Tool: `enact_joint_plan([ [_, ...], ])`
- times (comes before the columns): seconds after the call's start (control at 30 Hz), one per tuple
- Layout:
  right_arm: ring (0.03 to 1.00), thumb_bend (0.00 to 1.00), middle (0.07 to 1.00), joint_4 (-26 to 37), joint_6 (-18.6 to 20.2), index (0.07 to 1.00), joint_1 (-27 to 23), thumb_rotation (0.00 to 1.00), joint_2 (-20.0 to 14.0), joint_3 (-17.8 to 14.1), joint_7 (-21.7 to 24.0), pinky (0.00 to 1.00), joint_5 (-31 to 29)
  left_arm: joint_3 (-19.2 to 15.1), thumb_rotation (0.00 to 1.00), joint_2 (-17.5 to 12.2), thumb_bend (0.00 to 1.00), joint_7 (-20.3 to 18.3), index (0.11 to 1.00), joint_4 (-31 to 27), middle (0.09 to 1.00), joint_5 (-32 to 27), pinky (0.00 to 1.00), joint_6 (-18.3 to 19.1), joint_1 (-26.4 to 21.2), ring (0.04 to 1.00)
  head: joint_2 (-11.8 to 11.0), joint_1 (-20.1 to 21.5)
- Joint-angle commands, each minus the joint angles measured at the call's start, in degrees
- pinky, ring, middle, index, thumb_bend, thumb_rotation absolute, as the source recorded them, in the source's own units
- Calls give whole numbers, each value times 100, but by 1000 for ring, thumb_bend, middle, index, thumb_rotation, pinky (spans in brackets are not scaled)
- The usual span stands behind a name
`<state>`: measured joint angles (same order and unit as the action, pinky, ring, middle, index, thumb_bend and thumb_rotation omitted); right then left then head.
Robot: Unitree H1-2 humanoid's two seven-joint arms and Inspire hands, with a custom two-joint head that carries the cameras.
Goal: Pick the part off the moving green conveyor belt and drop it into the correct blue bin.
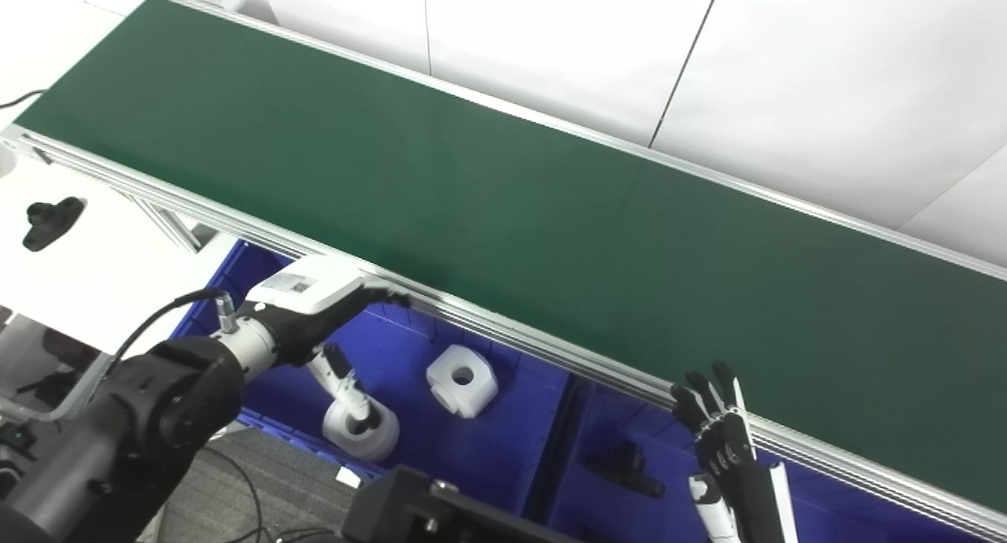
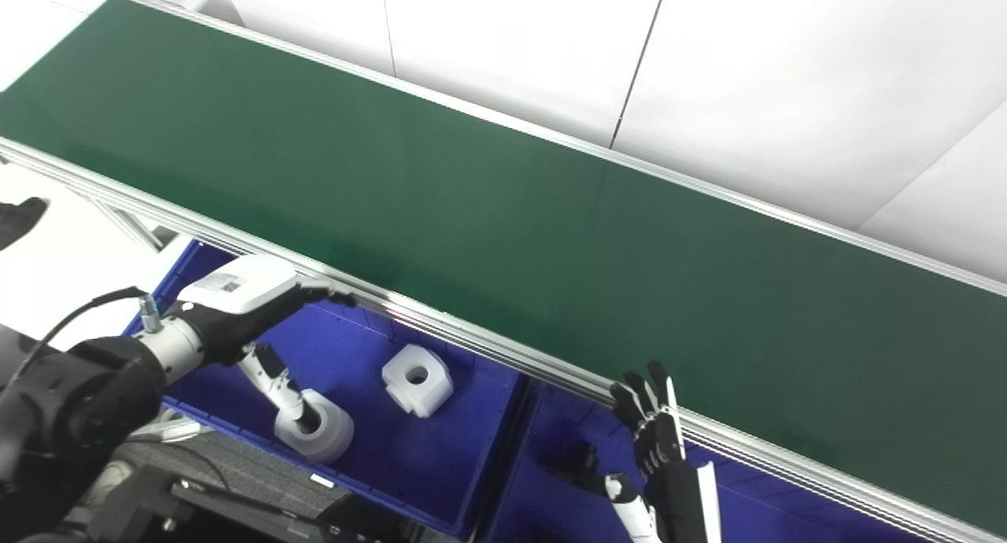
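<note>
No part rides the green conveyor belt (image 1: pixel 503 205) anywhere in either eye view, so there is nothing to grab yet; parts show only below, in the blue bins and on the white surface at left. The left blue bin (image 1: pixel 519 441) holds two white parts: a blocky one with a round hole (image 1: pixel 462 379) and a ring-shaped one (image 1: pixel 362 430) nearer the left arm. The right blue bin (image 1: pixel 621 417) holds a black part (image 1: pixel 629 468) (shape hard to read). The left hand (image 1: pixel 315 303) hovers over the left bin, fingers reaching to the belt's near aluminium rail (image 1: pixel 551 346), holding nothing; its spread I cannot tell. The right hand (image 1: pixel 712 417) stands upright at the same rail, fingers spread, empty. Which hand is nearer depends on where the next part shows up, likely from one belt end.
</note>
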<state>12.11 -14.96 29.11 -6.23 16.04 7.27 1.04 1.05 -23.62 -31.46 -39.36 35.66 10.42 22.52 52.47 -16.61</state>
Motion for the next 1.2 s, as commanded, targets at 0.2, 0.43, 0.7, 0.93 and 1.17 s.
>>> enact_joint_plan([
  [0.2,878,797,920,-178,-176,1000,-78,754,179,31,-8,867,71,212,372,1438,859,596,661,-975,664,-2805,578,299,-632,645,-190,343],
  [0.43,881,814,923,-423,-369,1000,-112,756,304,54,-64,858,221,911,337,2475,807,1408,657,357,672,-3008,540,-962,53,626,-379,768],
  [0.7,889,823,932,-730,-575,1000,-147,747,550,141,-227,866,491,1443,378,2133,790,1821,682,1896,668,-1991,544,-2142,358,629,-492,1761],
  [0.93,908,809,950,-875,-562,1000,-129,746,958,414,-471,874,903,1362,409,1685,782,1935,708,2321,695,-1887,564,-2211,80,654,-497,3139],
  [1.17,905,795,961,-949,-434,1000,-182,716,1292,618,-782,901,1326,1336,437,1240,773,1702,743,2247,711,-2106,573,-2022,-80,663,-389,3791],
])
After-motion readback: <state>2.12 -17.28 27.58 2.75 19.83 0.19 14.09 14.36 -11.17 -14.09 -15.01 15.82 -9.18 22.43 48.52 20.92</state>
